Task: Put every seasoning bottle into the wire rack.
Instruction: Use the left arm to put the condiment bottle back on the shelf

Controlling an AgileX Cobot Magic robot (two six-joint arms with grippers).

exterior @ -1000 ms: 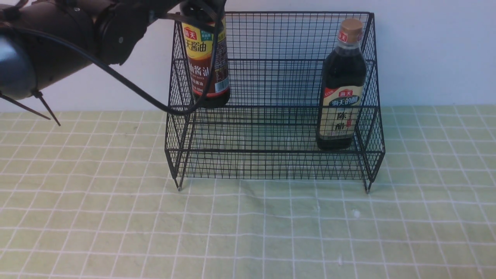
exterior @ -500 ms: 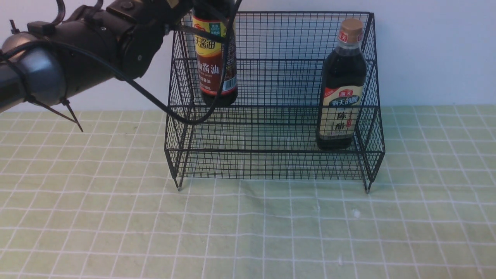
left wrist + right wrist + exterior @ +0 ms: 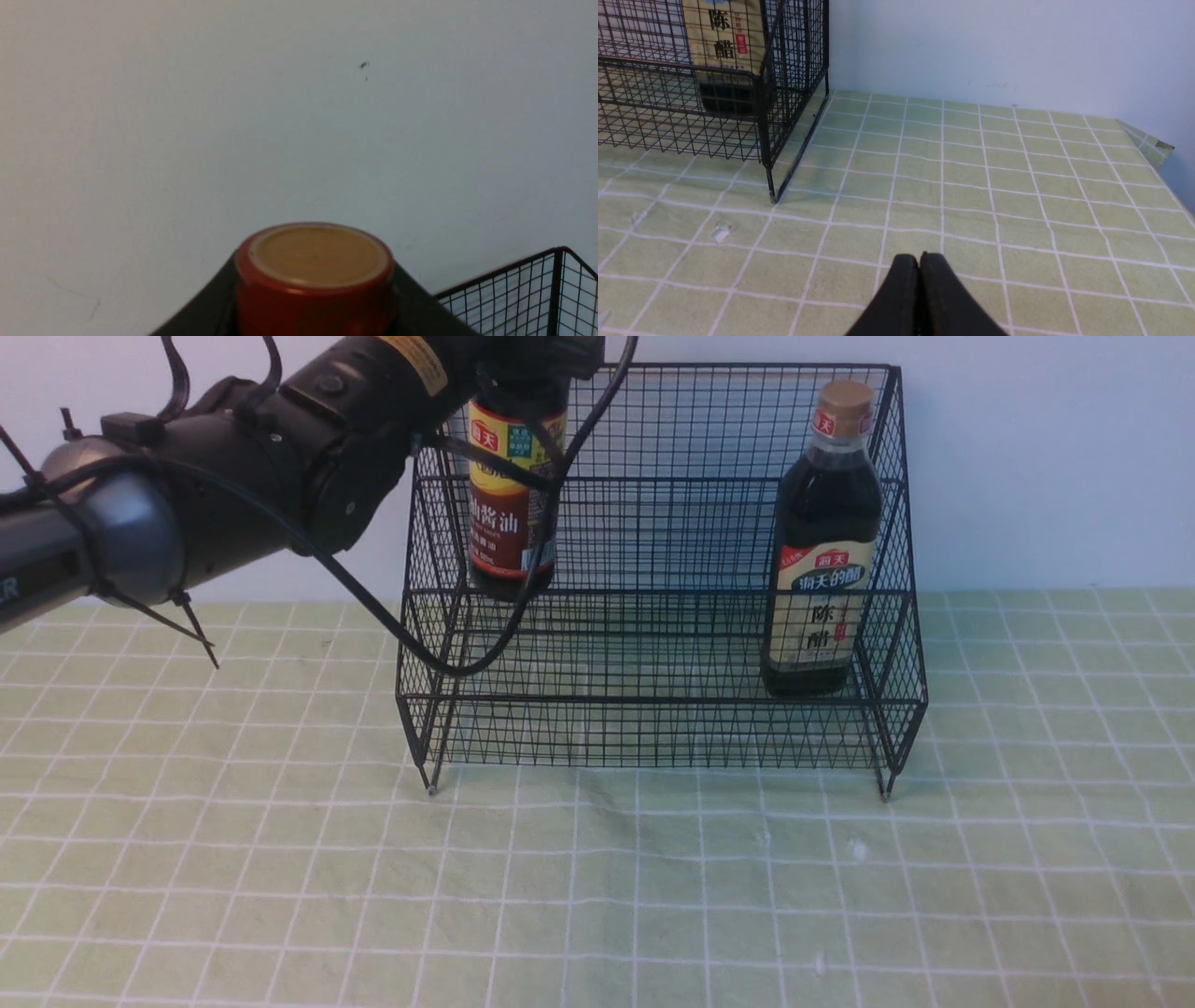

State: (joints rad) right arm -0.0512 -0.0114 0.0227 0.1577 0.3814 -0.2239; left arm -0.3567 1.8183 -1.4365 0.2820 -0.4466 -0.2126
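Slim bottle (image 3: 505, 523), upper left of frame: neck clamped in left fingers (image 3: 210, 319) over upper tier of wire rack (image 3: 653, 481); early release may topple it; right fingers (image 3: 903, 298) closed, empty

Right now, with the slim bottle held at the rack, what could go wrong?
The slim bottle hangs close to the left wall of the wire rack; its base may clip the wire. The arm's cable droops across the rack's left front corner and might snag. Held near its cap, the bottle could swing.
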